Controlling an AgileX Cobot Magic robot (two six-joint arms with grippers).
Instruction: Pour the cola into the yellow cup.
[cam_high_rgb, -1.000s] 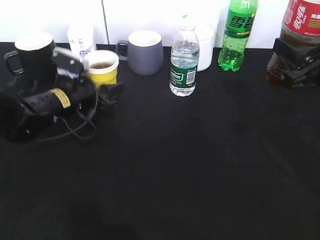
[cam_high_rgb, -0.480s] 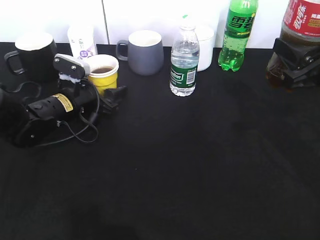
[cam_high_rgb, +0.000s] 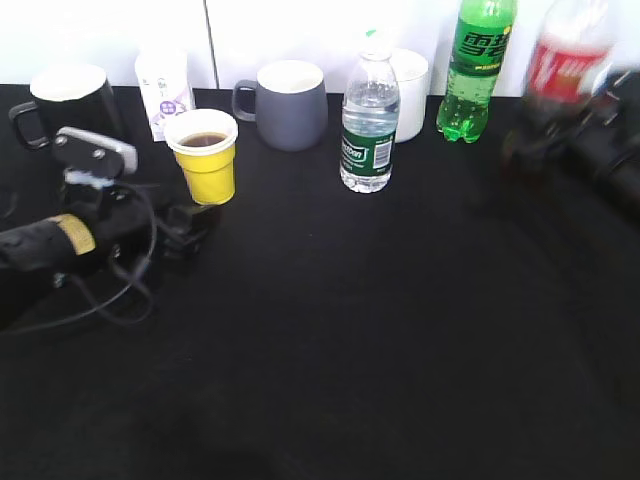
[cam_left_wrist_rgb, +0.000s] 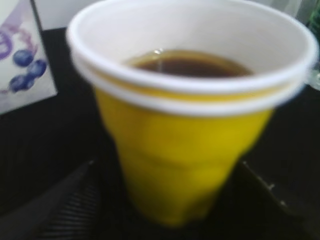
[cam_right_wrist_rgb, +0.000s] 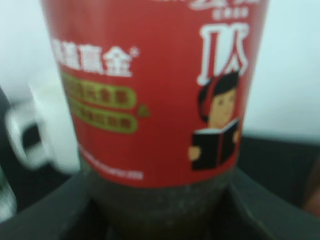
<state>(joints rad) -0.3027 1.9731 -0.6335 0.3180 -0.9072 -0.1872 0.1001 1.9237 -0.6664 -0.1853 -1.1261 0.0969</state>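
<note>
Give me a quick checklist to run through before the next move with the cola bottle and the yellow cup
1. Small tapered yellow plastic cup upright on the black table: ok.
2. Cup holds dark drink: ok, filled to a little below the rim.
3. Left end effector apart from the cup in the exterior view: ok.
4. Right end effector closed around the tall clear cola bottle with red label: ok.
5. Bottle cap on or off: cannot tell.
6. Small clear water bottle standing between cup and cola: not ok.

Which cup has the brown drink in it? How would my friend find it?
Look at the black table and the row of mugs and bottles along its back edge. Toward the left, just in front of the row, stands the yellow cup. It is the only yellow one, has no handle, and holds dark drink, unlike the grey mug nearby.
</note>
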